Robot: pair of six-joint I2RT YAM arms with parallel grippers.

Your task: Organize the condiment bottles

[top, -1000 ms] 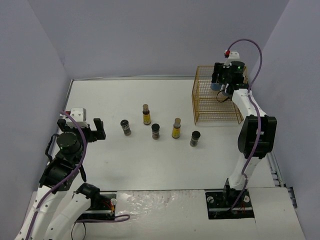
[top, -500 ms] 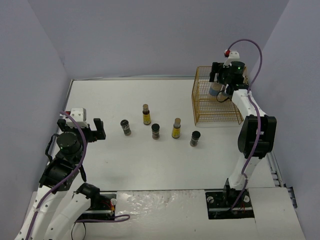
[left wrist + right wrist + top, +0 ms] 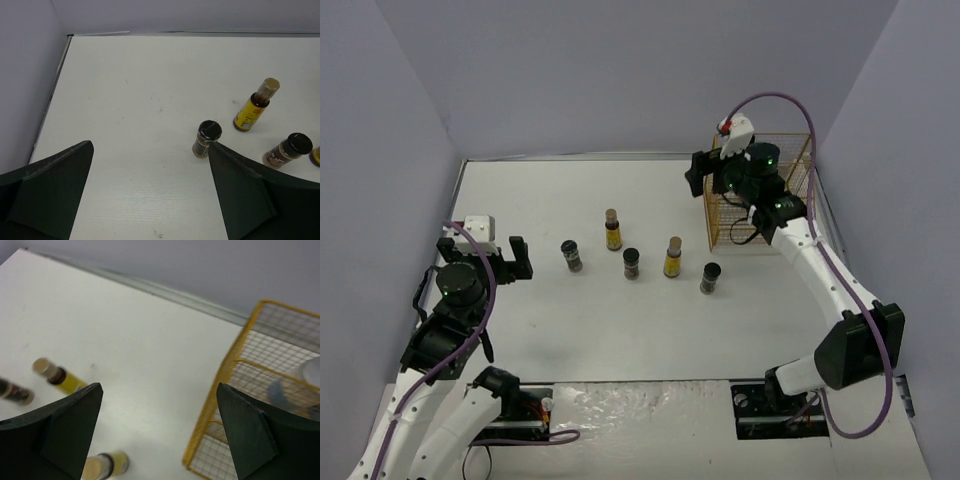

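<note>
White table [image 3: 580,330], five bottles upright and apart mid-table: rear yellow bottle [image 3: 612,229], front yellow bottle [image 3: 672,257], left dark jar [image 3: 572,255], middle dark jar [image 3: 632,263], right dark jar [image 3: 710,277]. Wire rack [image 3: 722,222] stands at right rear.

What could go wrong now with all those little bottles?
1. The open right gripper hangs right beside the yellow rack. A careless swing could bump the rack and shake the white jar inside it.
2. The slim yellow bottle stands close to a dark jar. Wide-open fingers reaching for one might tip the other over, and it could roll away.
</note>
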